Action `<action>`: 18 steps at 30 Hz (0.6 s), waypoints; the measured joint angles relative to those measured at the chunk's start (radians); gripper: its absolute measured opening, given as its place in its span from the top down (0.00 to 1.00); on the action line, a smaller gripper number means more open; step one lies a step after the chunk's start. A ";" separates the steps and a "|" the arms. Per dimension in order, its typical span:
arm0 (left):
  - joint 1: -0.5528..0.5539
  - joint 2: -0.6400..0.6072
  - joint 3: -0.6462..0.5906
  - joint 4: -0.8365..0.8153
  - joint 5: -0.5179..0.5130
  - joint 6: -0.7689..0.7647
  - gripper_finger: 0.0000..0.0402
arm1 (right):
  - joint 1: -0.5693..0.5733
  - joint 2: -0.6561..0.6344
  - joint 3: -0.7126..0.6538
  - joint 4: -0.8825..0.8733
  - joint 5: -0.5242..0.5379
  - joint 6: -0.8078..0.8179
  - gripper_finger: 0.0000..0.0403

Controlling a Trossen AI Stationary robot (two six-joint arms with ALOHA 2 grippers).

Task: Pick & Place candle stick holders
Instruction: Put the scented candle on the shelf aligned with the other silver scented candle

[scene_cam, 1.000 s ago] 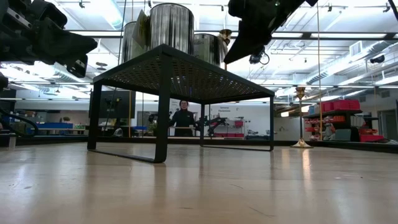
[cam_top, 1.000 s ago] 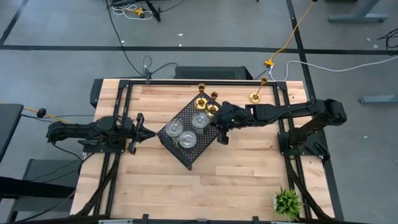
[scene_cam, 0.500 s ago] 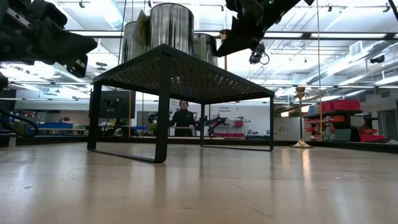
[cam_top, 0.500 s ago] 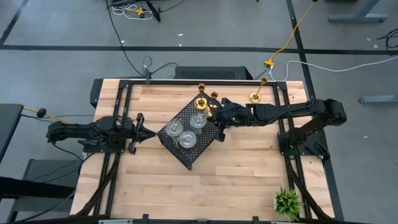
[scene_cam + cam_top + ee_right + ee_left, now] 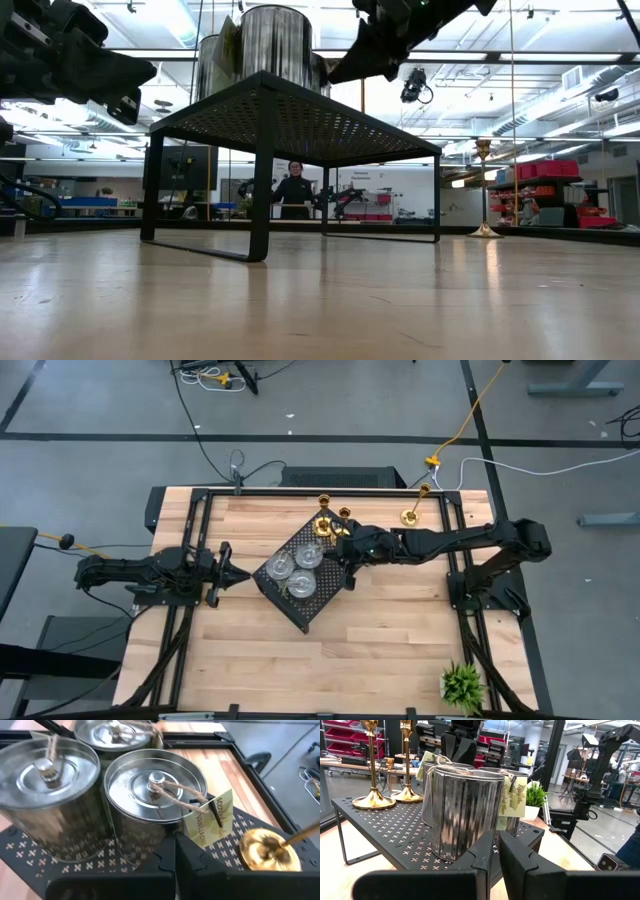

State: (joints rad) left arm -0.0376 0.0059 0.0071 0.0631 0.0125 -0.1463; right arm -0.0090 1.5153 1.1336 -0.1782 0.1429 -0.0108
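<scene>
Three squat silver holders with paper tags stand close together on the black perforated tray at mid-table. Two gold holders stand on the tray's far corner and show in the left wrist view. A third gold holder stands on the table at the far right. My right gripper is shut, over the tray's right part, right behind the nearest silver holder. My left gripper is shut and empty, just left of the tray, level with the silver holders. My right gripper's shut fingers meet the nearest silver holder's side wall low down, coming from the table's right and slanting a little down. The holder stands upright on the tray, its other side close to the two other silver holders.
A small green plant stands at the table's near right corner. Black frame rails run along the table's sides. Bare wood lies in front of the tray. A person stands in the room beyond.
My right gripper has moved toward the table's left edge, over the tray. The silver holder in front of it has slid left along the tray, closer to the other two silver holders, and stays upright.
</scene>
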 joint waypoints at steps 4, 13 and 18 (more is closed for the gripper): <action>0.000 0.000 0.000 0.000 0.000 0.000 0.90 | -0.001 0.002 0.000 0.027 -0.032 -0.004 1.00; 0.000 0.000 0.000 0.000 0.000 0.000 0.90 | -0.001 0.002 0.000 0.013 -0.030 0.003 1.00; 0.000 0.000 0.000 0.000 0.000 0.000 0.90 | -0.001 -0.001 0.000 -0.045 -0.035 0.003 1.00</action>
State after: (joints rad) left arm -0.0377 0.0059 0.0071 0.0631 0.0125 -0.1463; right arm -0.0097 1.5148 1.1336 -0.2234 0.1077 -0.0078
